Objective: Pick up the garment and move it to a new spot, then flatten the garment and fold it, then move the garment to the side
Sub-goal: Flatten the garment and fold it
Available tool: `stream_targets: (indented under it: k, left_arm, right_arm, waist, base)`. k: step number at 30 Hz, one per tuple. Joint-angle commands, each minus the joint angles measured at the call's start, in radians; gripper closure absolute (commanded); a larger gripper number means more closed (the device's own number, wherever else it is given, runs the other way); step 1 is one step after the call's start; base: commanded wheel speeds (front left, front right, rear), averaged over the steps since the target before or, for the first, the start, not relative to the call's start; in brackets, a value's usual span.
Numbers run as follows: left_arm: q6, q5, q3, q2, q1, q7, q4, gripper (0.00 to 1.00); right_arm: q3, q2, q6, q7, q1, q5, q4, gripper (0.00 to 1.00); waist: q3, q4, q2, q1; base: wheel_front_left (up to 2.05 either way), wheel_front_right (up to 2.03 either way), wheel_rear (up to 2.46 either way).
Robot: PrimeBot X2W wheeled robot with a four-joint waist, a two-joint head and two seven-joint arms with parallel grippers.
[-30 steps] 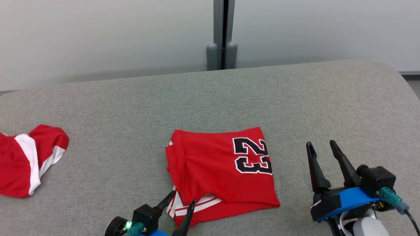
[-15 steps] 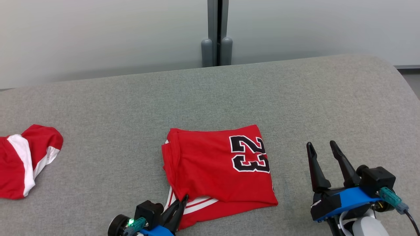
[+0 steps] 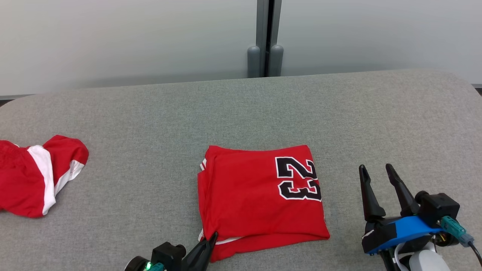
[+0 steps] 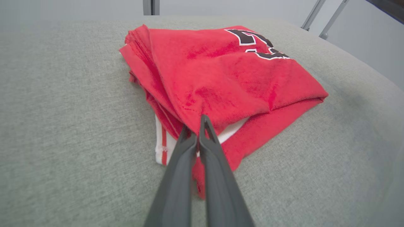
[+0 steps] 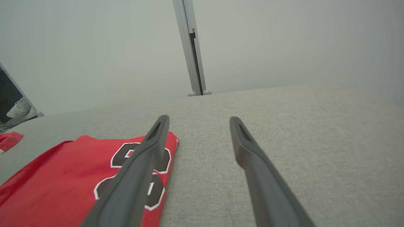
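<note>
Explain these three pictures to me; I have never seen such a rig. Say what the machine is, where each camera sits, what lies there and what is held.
This is a wheeled robot with two arms, each ending in a two-fingered gripper. One picture comes from its head, looking down; the others come from cameras on its wrists, looking out along each gripper. On the grey padded surface lies a folded red jersey numbered 23, and at the far left another red-and-white garment. The left gripper is shut on the jersey's near corner. The right gripper is open, holding nothing.
</note>
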Motion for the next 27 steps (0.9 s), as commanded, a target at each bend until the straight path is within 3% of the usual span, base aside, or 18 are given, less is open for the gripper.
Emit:
stream_targets:
  k: [1, 6, 7, 8, 18, 25, 27]
  left_arm:
    - [0.008, -0.009, 0.004, 0.010, 0.018, 0.009, -0.024, 1.00]
    - [0.018, -0.026, 0.002, 0.006, 0.037, 0.026, -0.042, 0.96]
    - [0.022, -0.021, 0.002, 0.007, 0.037, 0.025, -0.040, 0.71]
    - [0.027, -0.020, 0.005, 0.007, 0.035, 0.020, -0.040, 0.00]
    - [0.081, -0.012, 0.102, 0.023, 0.016, -0.026, -0.119, 0.00]
    - [0.124, 0.014, 0.230, 0.048, 0.021, -0.031, -0.209, 0.00]
    - [0.137, 0.037, 0.308, 0.050, 0.036, -0.031, -0.251, 0.00]
  right_arm:
    - [-0.006, -0.001, 0.000, -0.002, -0.003, -0.008, 0.002, 0.00]
    - [-0.007, -0.001, 0.000, 0.001, -0.010, -0.010, 0.011, 0.00]
    - [-0.006, -0.001, 0.000, 0.001, -0.012, -0.009, 0.013, 0.00]
    - [-0.005, -0.001, 0.000, 0.001, -0.013, -0.009, 0.015, 0.00]
    - [-0.006, -0.001, 0.000, -0.010, -0.023, -0.010, 0.026, 0.00]
    - [0.010, -0.001, 0.000, -0.014, -0.039, -0.011, 0.021, 0.00]
    - [0.011, -0.001, 0.000, -0.015, -0.033, -0.010, 0.018, 0.00]
  waist:
    - [0.002, 0.003, 0.0000, 0.0000]
    - [0.005, 0.003, 0.0000, 0.0000]
    - [0.005, 0.003, 0.0000, 0.0000]
    - [0.004, 0.002, 0.0000, 0.0000]
    - [-0.011, 0.007, 0.0000, 0.0000]
    - [-0.020, 0.020, 0.0000, 0.0000]
    - [-0.024, 0.029, 0.0000, 0.0000]
  base:
    - [0.00, 0.00, 0.00]
    - [0.00, 0.00, 0.00]
    - [0.00, 0.00, 0.00]
    - [0.00, 0.00, 0.00]
    - [0.00, 0.00, 0.00]
    - [0.00, 0.00, 0.00]
    - [0.00, 0.00, 0.00]
